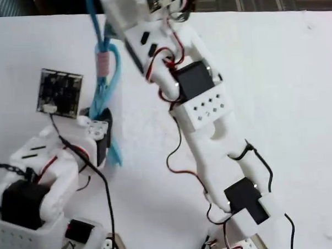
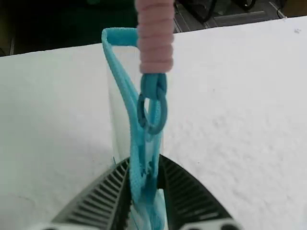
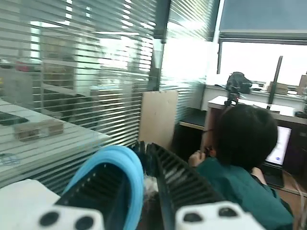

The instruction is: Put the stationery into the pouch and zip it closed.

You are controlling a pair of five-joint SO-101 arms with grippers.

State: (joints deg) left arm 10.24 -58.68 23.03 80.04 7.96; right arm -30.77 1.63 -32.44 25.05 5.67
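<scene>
A clear pouch with a light blue zipper edge (image 1: 106, 88) stands upright off the white table. My left gripper (image 1: 103, 130) is shut on its lower blue edge (image 2: 144, 177), with the zipper tape squeezed between the ribbed fingers (image 2: 184, 191). A blue ring (image 2: 152, 112) joins the zipper to a pink ribbed pull (image 2: 156, 33) that runs up out of the picture. In the high view a blue cord (image 1: 92, 20) continues from the pink pull (image 1: 104, 64) to the top edge, where my right arm (image 1: 198, 95) ends. My right gripper (image 3: 146, 155) points up into the room, shut on a blue band (image 3: 120, 167).
The right arm stretches diagonally across the middle of the table (image 1: 279, 70). The left arm's white body (image 1: 36, 185) fills the near left corner, with a small circuit board (image 1: 60, 91) above it. Red and black cables (image 1: 178, 151) trail over the tabletop.
</scene>
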